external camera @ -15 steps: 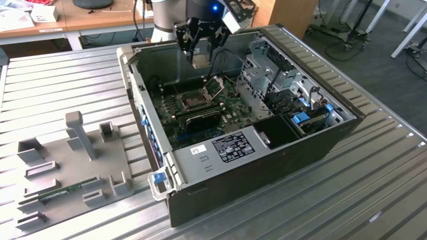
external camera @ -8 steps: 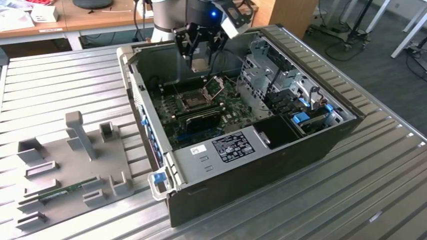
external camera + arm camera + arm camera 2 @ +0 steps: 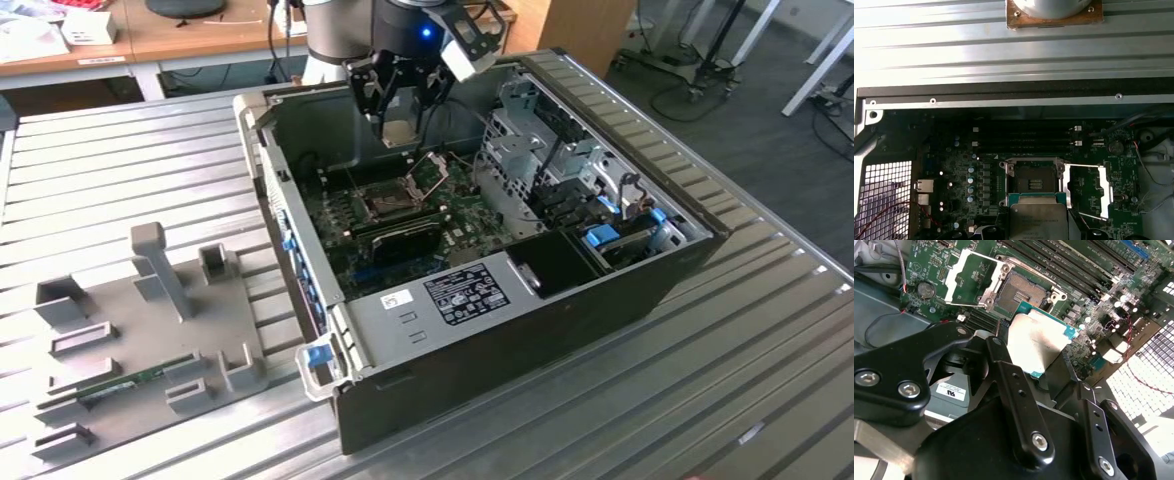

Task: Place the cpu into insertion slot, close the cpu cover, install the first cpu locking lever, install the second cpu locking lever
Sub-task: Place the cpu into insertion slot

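My end effector (image 3: pixel 1035 365) grips the chip (image 3: pixel 1040 337) near the empty socket (image 3: pixel 1021 292), whose cover (image 3: pixel 971 277) lies swung open beside it, so seating, closing and both locking steps remain

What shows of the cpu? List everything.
The cpu is a flat square chip with a pale, silvery metal top and a teal-green edge. The end effector grips it by two opposite sides and holds it in the air above the green board, beside the open slot. It is not seated in the slot.
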Controlling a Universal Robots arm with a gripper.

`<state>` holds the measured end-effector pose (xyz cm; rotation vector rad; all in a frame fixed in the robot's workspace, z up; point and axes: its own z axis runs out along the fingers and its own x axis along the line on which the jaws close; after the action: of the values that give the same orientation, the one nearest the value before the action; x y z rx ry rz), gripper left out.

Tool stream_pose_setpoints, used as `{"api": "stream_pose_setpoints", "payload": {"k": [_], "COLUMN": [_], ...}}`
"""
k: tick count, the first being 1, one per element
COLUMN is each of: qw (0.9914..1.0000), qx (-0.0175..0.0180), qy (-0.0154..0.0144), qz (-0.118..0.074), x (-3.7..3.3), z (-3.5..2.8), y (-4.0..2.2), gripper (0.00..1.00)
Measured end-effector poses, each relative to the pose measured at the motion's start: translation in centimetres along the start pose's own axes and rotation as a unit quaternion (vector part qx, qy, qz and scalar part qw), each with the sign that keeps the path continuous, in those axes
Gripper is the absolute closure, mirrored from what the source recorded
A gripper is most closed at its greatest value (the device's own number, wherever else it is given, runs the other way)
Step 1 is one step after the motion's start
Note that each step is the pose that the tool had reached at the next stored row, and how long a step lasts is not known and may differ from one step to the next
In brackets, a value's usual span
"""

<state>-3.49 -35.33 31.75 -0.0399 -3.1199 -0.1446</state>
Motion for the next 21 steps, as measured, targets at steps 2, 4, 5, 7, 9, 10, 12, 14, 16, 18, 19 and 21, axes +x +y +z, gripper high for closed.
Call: {"api": "stream_pose_setpoints", "payload": {"k": [2,4,5,7,9,10,12,14,16,18,19,21], "qw": [1.0,1.0,1.0,1.0,1.0,1.0,1.0,1.0,1.0,1.0,1.0,1.0], "qx": [-0.0001,-0.0002,-0.0003,-0.0002,-0.0002,0.0,-0.0001,-0.0001,-0.0001,-0.0001,-0.0001,-0.0001], "qy": [0.0,-0.0001,-0.0001,-0.0001,-0.0001,0.0,-0.0001,-0.0001,-0.0001,-0.0001,-0.0001,-0.0001], "qz": [0.0,0.0,0.0,0.0,0.0,0.0,0.0,0.0,0.0,0.0,0.0,0.0], "x": [0.0,0.0,0.0,-0.01,-0.01,-0.01,-0.01,-0.01,-0.01,-0.01,-0.01,-0.01], "z": [0.01,0.04,0.11,0.28,0.44,0.45,0.47,0.5,0.5,0.51,0.51,0.51], "y": [0.0,0.0,-0.01,-0.03,-0.04,-0.04,-0.04,-0.05,-0.05,-0.05,-0.05,-0.05], "gripper": [0.45,0.45,0.45,0.45,0.45,0.45,0.45,0.45,0.45,0.45,0.45,0.45]}}
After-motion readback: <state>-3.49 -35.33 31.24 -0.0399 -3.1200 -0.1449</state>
